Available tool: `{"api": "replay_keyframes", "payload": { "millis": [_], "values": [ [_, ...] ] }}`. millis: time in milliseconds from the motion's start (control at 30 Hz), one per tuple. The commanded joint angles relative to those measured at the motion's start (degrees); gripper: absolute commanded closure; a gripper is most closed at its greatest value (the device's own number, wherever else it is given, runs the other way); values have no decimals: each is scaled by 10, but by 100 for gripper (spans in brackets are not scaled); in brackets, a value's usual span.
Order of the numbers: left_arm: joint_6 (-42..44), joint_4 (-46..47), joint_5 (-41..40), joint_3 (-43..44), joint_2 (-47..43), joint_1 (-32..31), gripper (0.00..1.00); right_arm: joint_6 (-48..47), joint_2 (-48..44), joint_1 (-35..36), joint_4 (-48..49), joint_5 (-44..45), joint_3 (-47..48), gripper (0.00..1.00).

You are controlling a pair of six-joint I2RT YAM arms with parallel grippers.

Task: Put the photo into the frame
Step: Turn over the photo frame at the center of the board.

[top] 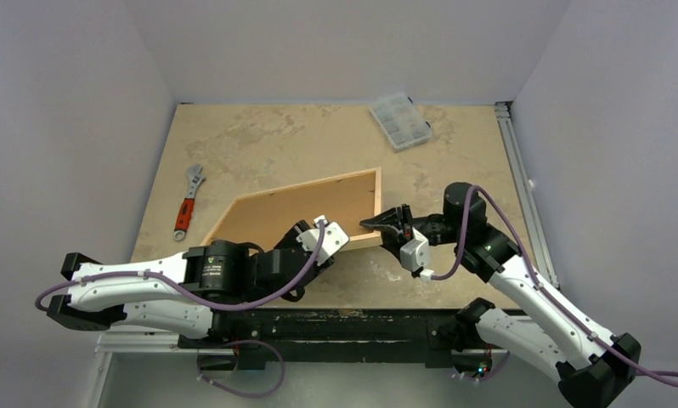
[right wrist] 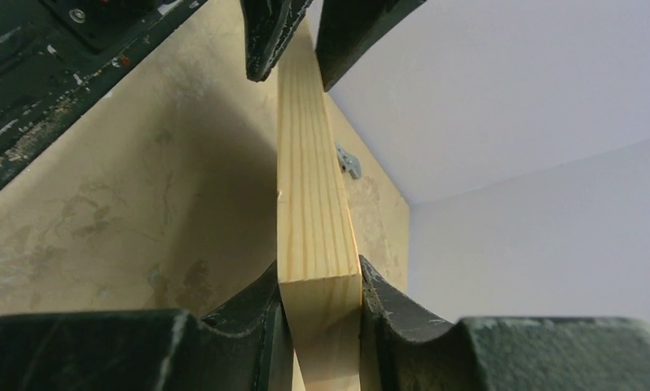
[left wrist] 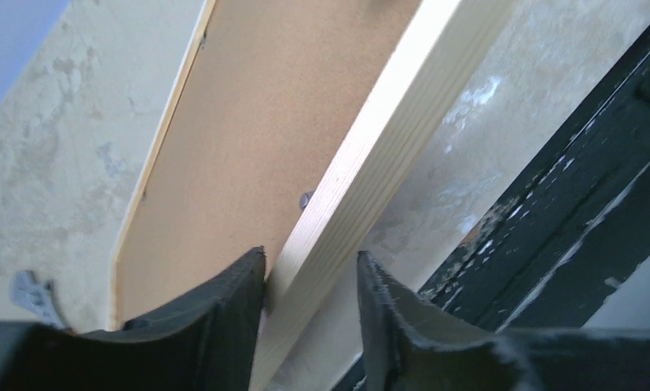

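Observation:
The frame [top: 319, 181] of light wood is held back side up in the air over the middle of the table, its brown backing board [top: 293, 208] filling it. My left gripper [top: 331, 234] straddles the frame's near rail [left wrist: 371, 147]. One finger [left wrist: 232, 301] touches the wood and the other [left wrist: 387, 318] stands off it with a gap, so this gripper [left wrist: 312, 261] is open. My right gripper [top: 387, 223] is shut on the frame's near right corner [right wrist: 309, 204], and in its own view the right gripper [right wrist: 320, 281] has both fingers pressed on the wood. The photo is out of view.
A red-handled wrench [top: 188, 201] lies at the table's left. A clear plastic parts box [top: 400, 121] sits at the back. A black mounting rail [top: 344, 327] runs along the near edge, an aluminium rail [top: 522, 187] runs along the right, and walls close three sides.

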Motion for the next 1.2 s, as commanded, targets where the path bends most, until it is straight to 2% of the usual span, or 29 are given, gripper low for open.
{"api": "replay_keyframes", "payload": {
  "millis": [0, 133, 233, 333, 433, 567, 633, 867, 1167],
  "values": [
    [-60, 50, -4, 35, -3, 3, 47, 75, -20, 5, -7, -18, 37, 97],
    [-51, 48, -12, 64, -8, 3, 22, 137, -18, 6, 2, -15, 53, 100],
    [-44, 58, -14, 81, -20, 3, 14, 212, -8, 6, 13, -2, 73, 100],
    [-41, 71, -20, 92, -36, 3, 13, 238, 0, 6, -1, 4, 95, 100],
    [-43, 94, -29, 91, -63, 3, 13, 286, -8, 5, 27, 7, 92, 100],
    [-52, 126, -43, 71, -105, 3, 13, 470, -22, 6, 121, 84, 85, 100],
    [-61, 140, -48, 53, -128, 3, 13, 512, -18, 6, 112, 113, 101, 100],
    [-115, 150, -66, -9, -178, 3, 14, 598, 32, 5, 35, 123, 159, 100],
    [-224, 88, -75, -52, -148, 4, 13, 720, 72, -11, -6, 187, 158, 100]
  ]
}}
